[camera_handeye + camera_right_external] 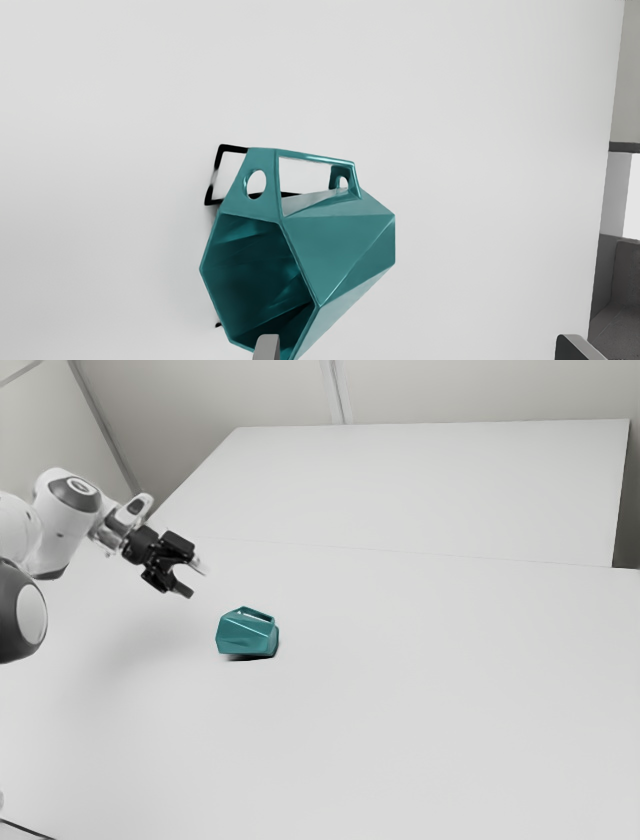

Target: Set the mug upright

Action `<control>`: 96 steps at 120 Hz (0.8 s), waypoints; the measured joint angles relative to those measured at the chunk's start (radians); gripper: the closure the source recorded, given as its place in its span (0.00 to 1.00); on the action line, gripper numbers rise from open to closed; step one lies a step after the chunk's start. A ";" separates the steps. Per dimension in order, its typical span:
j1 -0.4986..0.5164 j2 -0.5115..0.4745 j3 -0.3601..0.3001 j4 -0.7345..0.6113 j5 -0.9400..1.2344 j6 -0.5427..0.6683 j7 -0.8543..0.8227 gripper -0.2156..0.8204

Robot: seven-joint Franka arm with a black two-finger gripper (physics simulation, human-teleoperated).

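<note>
The worktop spreads out pale beneath everything, with the arm reaching over it. The mug lies on its side below and ahead of the jaws, clear of their grip. The jaws stand spread, with nothing pinched between them. In the wrist view one jaw overlaps the mug's mouth, while the other stands well off to the side, past the base end. The handle sits on the side away from the jaws' tips.

The step in hand looks to be lining up a grasp. The mug's length runs roughly along the jaws' spread, so a turn of the wrist before lowering should let them close across the body. Centre first, descend without nudging the lip, then tip the mouth upward and seat the base flat before releasing.
</note>
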State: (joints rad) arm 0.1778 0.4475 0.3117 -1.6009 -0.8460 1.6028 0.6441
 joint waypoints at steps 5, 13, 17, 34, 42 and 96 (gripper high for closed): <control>-0.002 0.005 -0.002 -0.028 -0.021 0.016 0.021 0.21; -0.004 0.021 -0.003 -0.051 -0.044 0.038 0.052 0.21; -0.005 0.027 -0.003 -0.059 -0.052 0.047 0.065 0.21; -0.007 0.050 -0.012 -0.106 -0.093 0.087 0.116 0.21; -0.003 0.059 -0.022 -0.115 -0.108 0.100 0.136 0.21; -0.011 0.059 -0.050 -0.181 -0.205 0.086 0.230 0.40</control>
State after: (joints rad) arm 0.1669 0.5070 0.2613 -1.7821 -1.0511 1.6887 0.8744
